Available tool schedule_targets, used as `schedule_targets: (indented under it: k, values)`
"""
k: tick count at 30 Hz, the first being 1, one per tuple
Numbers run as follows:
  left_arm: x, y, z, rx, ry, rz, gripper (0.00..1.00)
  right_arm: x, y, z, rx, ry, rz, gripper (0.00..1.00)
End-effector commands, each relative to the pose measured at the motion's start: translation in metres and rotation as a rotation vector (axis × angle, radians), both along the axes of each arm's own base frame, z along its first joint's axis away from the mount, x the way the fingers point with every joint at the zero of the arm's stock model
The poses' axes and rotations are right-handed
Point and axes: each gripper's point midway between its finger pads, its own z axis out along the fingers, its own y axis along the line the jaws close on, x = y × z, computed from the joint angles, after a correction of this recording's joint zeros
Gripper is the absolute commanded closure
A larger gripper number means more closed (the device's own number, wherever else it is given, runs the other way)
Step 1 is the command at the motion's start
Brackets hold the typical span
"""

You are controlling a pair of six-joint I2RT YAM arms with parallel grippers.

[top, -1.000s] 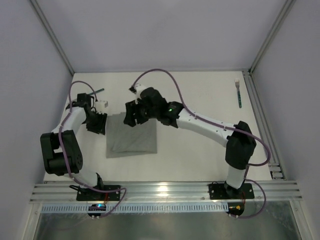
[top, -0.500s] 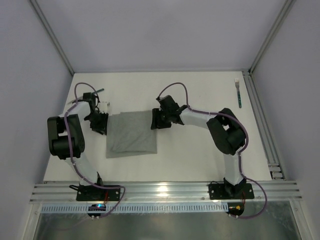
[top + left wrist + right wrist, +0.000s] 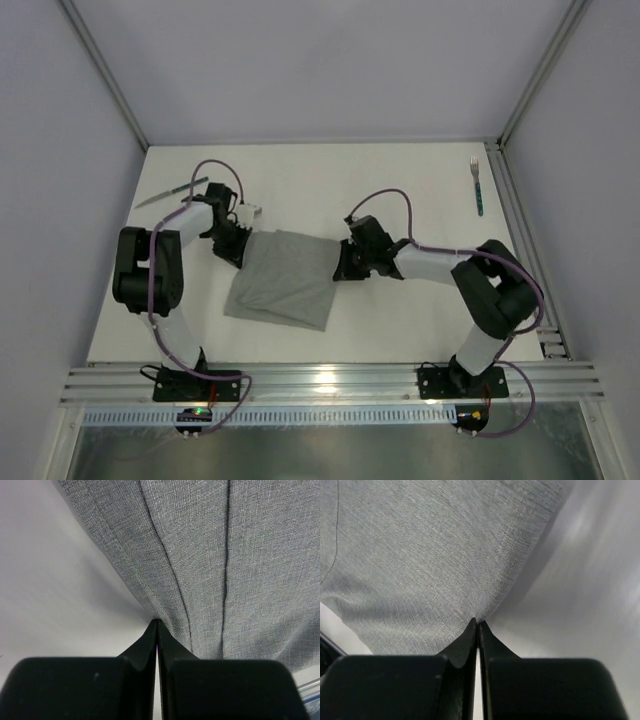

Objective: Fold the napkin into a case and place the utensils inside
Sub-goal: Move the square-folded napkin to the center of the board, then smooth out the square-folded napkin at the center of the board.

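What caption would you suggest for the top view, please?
Left gripper and right gripper pinch the napkin's far corners; knife and fork lie aside.

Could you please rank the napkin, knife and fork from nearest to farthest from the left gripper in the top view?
1. napkin, gripped at its corner by the left gripper.
2. knife, at far left.
3. fork, at far right.

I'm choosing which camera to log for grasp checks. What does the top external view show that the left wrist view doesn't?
Only top external: the whole napkin, the knife at far left, the fork at far right, and the right gripper at the napkin's right corner. Only left wrist: the fabric's weave and crease lines, and the jaws shut on its edge. Both: the left gripper meeting the napkin.
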Motion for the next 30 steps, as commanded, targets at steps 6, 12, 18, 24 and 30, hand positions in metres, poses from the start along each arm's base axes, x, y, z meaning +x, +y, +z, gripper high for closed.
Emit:
schedule_targets:
  k: [6, 12, 18, 24, 30]
  values:
    - [0.003, -0.074, 0.013, -0.062, -0.053, -0.280, 0.99, -0.087, -0.056, 0.018, 0.015, 0.053, -0.038, 0.77]
    - [0.008, -0.113, 0.027, -0.053, -0.081, -0.426, 0.85, -0.090, -0.081, 0.055, -0.075, 0.007, 0.004, 0.31]
    - [0.021, -0.096, 0.080, -0.002, -0.176, -0.334, 0.59, 0.006, -0.074, 0.140, -0.056, -0.233, 0.057, 0.32]
    - [-0.052, -0.072, 0.109, -0.018, -0.116, -0.385, 0.61, 0.082, -0.026, 0.140, -0.013, -0.300, 0.196, 0.60]
    - [-0.120, -0.045, 0.078, 0.009, 0.013, -0.450, 0.59, 0.119, 0.011, 0.110, 0.042, -0.278, 0.292, 0.65]
